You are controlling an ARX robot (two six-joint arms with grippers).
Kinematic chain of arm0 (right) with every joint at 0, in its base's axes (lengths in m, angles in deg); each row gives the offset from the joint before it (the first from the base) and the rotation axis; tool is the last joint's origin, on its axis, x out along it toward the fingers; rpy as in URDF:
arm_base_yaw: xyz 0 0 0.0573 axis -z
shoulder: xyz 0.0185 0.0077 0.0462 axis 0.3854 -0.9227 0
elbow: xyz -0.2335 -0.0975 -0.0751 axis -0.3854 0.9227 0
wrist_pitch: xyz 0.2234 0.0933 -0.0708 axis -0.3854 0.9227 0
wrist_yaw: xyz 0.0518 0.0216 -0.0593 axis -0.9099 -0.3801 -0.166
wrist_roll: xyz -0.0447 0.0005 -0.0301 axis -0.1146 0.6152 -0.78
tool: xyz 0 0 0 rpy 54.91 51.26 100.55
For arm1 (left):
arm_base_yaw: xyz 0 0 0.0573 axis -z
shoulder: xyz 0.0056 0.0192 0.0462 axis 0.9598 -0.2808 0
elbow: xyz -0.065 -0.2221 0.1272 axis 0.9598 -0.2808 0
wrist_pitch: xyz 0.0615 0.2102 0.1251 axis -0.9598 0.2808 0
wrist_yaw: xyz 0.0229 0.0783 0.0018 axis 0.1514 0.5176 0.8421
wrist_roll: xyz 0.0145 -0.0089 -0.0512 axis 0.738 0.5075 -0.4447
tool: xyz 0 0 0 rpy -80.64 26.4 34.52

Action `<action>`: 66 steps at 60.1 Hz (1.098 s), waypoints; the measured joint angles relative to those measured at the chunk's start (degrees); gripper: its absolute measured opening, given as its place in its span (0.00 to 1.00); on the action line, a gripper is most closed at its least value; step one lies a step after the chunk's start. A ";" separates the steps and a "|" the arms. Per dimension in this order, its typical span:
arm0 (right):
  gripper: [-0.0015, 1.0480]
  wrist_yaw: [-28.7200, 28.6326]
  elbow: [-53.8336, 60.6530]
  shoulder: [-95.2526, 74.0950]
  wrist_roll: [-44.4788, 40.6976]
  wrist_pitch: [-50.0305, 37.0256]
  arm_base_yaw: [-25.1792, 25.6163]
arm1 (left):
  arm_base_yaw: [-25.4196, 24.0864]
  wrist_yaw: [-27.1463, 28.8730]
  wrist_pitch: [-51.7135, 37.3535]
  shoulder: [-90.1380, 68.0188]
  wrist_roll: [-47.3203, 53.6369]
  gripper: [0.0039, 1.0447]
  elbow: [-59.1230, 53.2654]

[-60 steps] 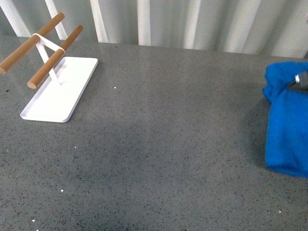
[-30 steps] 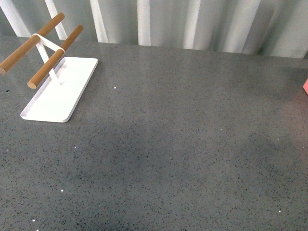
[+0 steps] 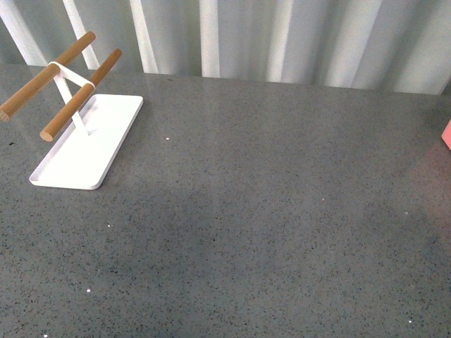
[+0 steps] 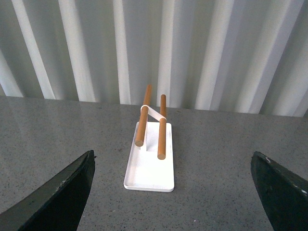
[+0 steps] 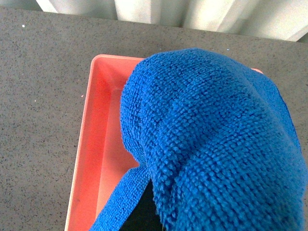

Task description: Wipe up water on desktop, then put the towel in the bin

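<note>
The blue towel (image 5: 216, 144) fills most of the right wrist view, bunched and hanging over the pink bin (image 5: 96, 144). My right gripper (image 5: 142, 214) is shut on the towel, and only a dark bit of it shows under the cloth. In the front view just a pink sliver of the bin (image 3: 447, 134) shows at the right edge, with neither arm nor towel in sight. The dark speckled desktop (image 3: 268, 211) shows no water. My left gripper (image 4: 172, 156) hangs open above the desktop, nothing between its black fingers (image 4: 62, 192).
A white tray (image 3: 88, 141) with two wooden rods (image 3: 77, 88) on a white stand sits at the far left of the desktop; it also lies ahead of the left gripper as the tray (image 4: 149, 168). A ribbed white wall (image 3: 282, 35) runs behind the desktop.
A second ago the towel hung at the right edge of the front view with the right gripper on it. Both have since moved off to the right, out of that view.
</note>
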 joint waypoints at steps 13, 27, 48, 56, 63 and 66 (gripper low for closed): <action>0.04 3.45 -0.02 -6.32 0.02 -0.98 -1.38 | 0.00 0.00 0.00 0.00 0.00 0.94 0.00; 0.11 13.29 1.03 -14.71 -1.53 -2.89 0.42 | 0.00 0.00 0.00 0.00 0.00 0.94 0.00; 0.74 13.70 0.39 -16.39 -2.25 -1.40 1.29 | 0.00 0.00 0.00 0.00 0.00 0.94 0.00; 0.94 13.77 0.39 -16.39 -2.69 -0.57 1.51 | 0.00 0.00 0.00 0.00 0.00 0.94 0.00; 0.93 15.04 0.39 -16.39 -3.26 0.35 2.21 | 0.00 0.00 0.00 0.00 0.02 0.94 0.00; 0.93 15.54 0.24 -16.39 -3.34 0.76 2.38 | 0.00 0.00 0.00 0.00 0.00 0.94 0.00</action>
